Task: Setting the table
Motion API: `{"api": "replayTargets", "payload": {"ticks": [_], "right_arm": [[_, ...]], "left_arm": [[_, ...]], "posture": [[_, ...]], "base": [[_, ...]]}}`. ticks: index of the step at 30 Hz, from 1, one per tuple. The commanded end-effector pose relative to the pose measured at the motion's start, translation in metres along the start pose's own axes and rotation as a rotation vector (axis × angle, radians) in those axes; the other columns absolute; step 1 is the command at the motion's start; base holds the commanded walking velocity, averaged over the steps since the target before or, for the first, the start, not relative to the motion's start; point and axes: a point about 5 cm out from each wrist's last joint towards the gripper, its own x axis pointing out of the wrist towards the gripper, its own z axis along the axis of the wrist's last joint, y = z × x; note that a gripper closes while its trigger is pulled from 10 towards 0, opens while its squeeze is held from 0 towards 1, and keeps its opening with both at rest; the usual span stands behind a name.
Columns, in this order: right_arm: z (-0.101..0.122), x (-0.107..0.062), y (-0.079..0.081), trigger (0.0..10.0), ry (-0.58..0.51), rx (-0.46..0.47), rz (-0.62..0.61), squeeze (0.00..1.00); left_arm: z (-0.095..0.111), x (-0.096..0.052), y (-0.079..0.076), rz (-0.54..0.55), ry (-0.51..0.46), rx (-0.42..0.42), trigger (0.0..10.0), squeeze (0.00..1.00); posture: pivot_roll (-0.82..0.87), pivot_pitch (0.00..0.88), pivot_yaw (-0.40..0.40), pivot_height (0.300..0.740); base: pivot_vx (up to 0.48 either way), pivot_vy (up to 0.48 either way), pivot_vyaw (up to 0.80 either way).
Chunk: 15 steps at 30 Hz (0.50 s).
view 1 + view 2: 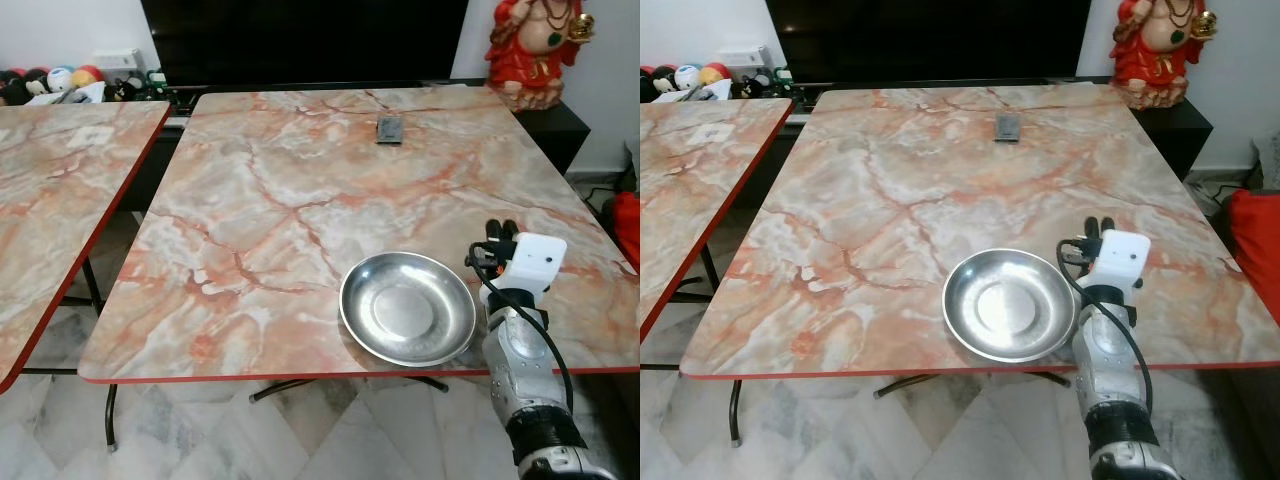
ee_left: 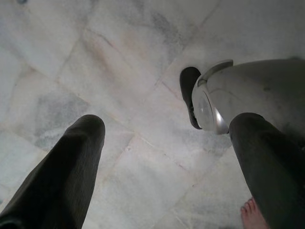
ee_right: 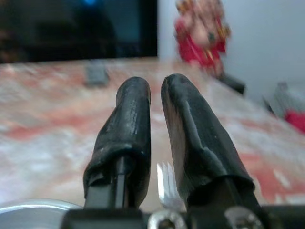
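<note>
A round steel plate [image 1: 408, 307] sits near the front edge of the marble-patterned table [image 1: 300, 180]. Just right of it, my right gripper [image 1: 500, 232] is held low over the table, its black fingers [image 3: 128, 129] almost touching, so it is shut. Through the narrow gap below them, in the right wrist view, the tines of a fork [image 3: 166, 183] show at table level beside the plate's rim [image 3: 33, 206]. I cannot tell whether the fork is held. My left gripper [image 2: 169, 126] hangs open over the floor.
A small dark flat object [image 1: 390, 129] lies at the table's far side. A second table [image 1: 60, 180] stands to the left, across a gap. A red statue [image 1: 535, 45] stands at the back right. My own foot [image 2: 228, 105] and a person's bare toes [image 2: 251, 214] are on the floor.
</note>
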Motion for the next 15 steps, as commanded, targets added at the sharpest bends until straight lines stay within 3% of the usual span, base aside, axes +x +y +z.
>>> {"api": "replayTargets", "payload": {"ticks": [1, 7, 15], "right_arm": [[0.010, 0.002, 0.001, 10.0, -0.036, -0.007, 0.007, 0.00], [0.002, -0.005, 0.005, 10.0, -0.015, 0.011, -0.019, 0.00], [-0.003, -0.011, 0.011, 10.0, 0.008, 0.019, -0.023, 0.00]], "left_arm": [[-0.010, -0.003, 0.001, 0.007, 0.031, 0.006, 10.0, 0.00], [-0.010, -0.002, 0.001, 0.009, 0.035, 0.009, 10.0, 0.00], [-0.006, -0.001, -0.001, 0.020, 0.028, -0.004, 10.0, 0.00]], "posture": [[-0.01, 0.065, 0.014, 0.740], [-0.02, 0.000, 0.012, 0.740], [-0.02, 0.000, 0.008, 0.740]], "base": [[0.000, 0.000, 0.00], [0.000, 0.000, 0.00], [0.000, 0.000, 0.00]]}}
